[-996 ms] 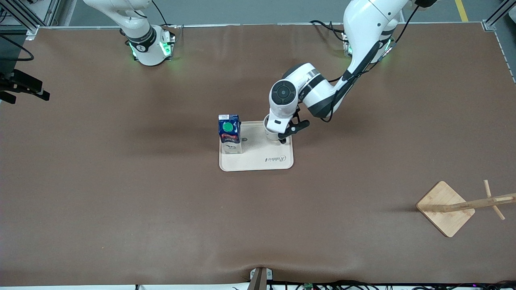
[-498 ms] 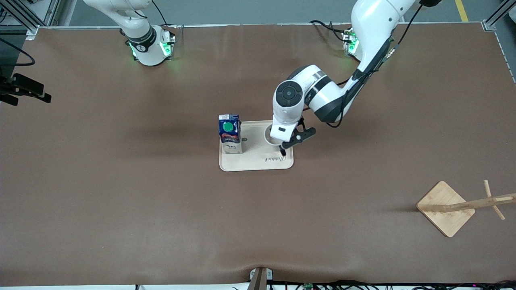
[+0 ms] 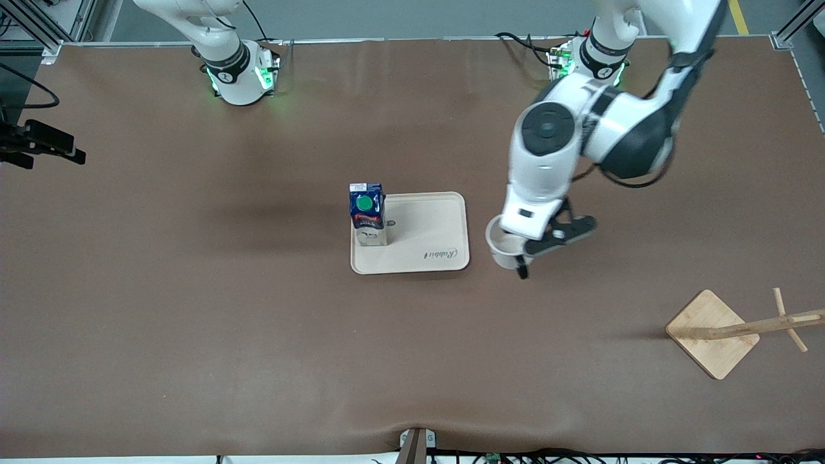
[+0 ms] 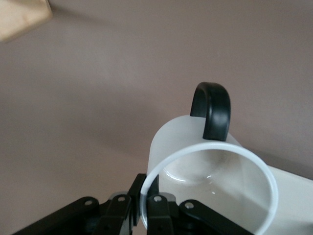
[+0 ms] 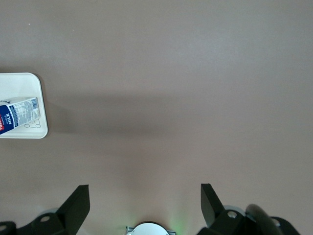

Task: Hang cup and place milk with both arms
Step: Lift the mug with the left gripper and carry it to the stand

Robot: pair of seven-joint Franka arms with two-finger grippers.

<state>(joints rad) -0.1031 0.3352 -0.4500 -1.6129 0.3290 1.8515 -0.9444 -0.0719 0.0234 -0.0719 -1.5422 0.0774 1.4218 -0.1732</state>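
Note:
My left gripper (image 3: pixel 519 259) is shut on the rim of the white cup (image 3: pixel 500 247) and holds it in the air over the bare table, just past the tray's edge toward the left arm's end. In the left wrist view the fingers pinch the cup's wall (image 4: pixel 210 161), with the black handle (image 4: pixel 211 110) pointing away from them. The smiley face is hidden. The dark blue milk (image 3: pixel 367 216) with its green cap stands upright on the beige tray (image 3: pixel 425 259), at the edge toward the right arm's end. My right gripper (image 5: pixel 144 191) waits open and empty, high over the table near its base.
A wooden cup rack with a square base (image 3: pixel 712 334) and pegged post (image 3: pixel 770 324) stands near the front camera at the left arm's end. The right wrist view shows the milk (image 5: pixel 17 115) on the tray (image 5: pixel 24 81). Dark equipment (image 3: pixel 42 143) sits at the right arm's end.
My left gripper lifted the cup off the tray and carried it toward the left arm's end and nearer the front camera. The milk, tray and right arm stayed put.

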